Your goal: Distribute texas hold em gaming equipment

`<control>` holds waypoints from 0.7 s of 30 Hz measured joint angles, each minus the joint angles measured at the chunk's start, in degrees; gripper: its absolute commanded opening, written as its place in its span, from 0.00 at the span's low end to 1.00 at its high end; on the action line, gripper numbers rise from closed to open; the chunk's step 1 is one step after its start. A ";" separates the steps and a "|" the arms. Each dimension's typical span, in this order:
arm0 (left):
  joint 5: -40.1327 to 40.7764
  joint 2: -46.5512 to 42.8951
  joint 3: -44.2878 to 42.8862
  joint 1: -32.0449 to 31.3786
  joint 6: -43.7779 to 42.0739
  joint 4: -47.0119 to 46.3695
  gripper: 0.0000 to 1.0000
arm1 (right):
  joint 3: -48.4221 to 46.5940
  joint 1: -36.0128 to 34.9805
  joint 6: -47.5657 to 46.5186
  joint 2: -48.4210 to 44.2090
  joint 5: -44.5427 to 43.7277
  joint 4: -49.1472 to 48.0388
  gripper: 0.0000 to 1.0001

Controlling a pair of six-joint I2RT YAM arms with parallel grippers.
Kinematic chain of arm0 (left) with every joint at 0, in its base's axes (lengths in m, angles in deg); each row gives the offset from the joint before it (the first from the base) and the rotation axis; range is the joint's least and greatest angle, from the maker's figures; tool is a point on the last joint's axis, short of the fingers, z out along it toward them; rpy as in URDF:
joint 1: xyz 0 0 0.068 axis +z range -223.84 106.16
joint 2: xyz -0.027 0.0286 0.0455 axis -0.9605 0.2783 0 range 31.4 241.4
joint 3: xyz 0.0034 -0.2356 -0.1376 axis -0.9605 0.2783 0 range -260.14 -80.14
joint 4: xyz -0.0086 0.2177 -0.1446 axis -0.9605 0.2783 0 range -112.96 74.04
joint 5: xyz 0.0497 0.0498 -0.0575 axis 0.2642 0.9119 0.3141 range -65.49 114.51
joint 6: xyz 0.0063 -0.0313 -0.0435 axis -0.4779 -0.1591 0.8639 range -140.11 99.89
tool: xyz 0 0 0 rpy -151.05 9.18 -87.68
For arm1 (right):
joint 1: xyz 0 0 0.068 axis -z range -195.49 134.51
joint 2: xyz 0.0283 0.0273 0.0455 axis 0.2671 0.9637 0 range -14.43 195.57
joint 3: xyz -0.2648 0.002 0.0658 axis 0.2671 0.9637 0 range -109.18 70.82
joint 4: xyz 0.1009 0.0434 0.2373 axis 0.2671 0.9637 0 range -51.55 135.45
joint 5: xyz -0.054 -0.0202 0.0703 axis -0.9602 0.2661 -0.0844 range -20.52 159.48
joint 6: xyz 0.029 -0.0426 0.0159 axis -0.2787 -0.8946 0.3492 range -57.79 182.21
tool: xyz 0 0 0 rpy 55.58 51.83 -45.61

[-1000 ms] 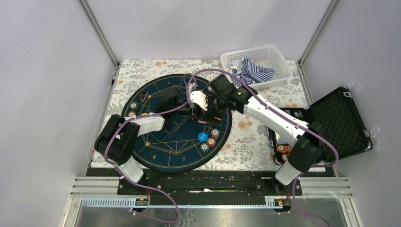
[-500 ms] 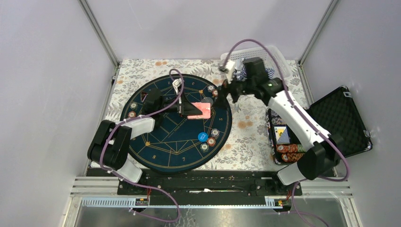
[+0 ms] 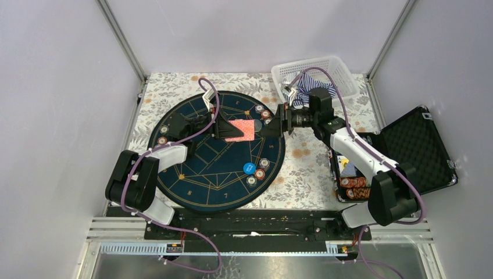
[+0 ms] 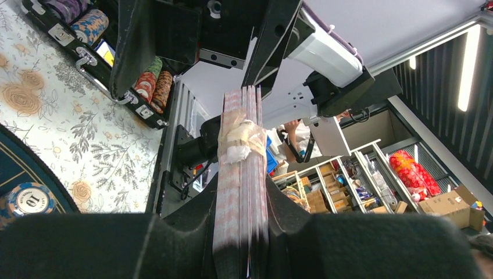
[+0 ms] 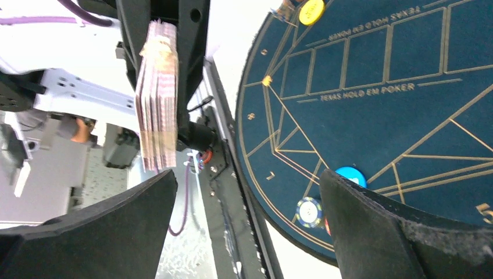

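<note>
L jaws clamp the card deck (image 3: 240, 129); R jaws gape wide, empty, facing it. Best to pinch just 1 card's edge, slowly

Red-pink card deck (image 3: 240, 130) aloft; chip stacks (image 3: 260, 174), blue disc (image 3: 249, 168) lying on mat (image 3: 203, 180).

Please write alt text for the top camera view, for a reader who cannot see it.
The left end effector holds a card deck over the round mat, and the open right end effector faces it. Several chip stacks sit along the mat's rim.
</note>
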 measured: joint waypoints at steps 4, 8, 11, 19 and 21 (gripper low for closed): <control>-0.04 0.00 0.00 0.00 1.57 -2.43 0.00 | 1.42 0.00 7.87 0.57 2.27 -8.85 1.00; -0.15 0.00 0.00 0.00 2.25 -3.61 0.00 | 1.40 0.00 11.58 0.63 3.43 -13.33 1.00; -0.17 0.00 0.04 0.00 2.45 -3.74 0.00 | 1.40 0.00 13.46 0.76 3.61 -15.50 1.00; -0.20 -0.13 0.13 -0.02 3.08 -4.11 0.00 | 1.40 0.00 15.13 1.84 3.63 -16.85 1.00; -0.20 -0.13 0.13 -0.13 3.17 -4.11 0.00 | 1.40 0.00 15.28 1.97 3.63 -16.85 1.00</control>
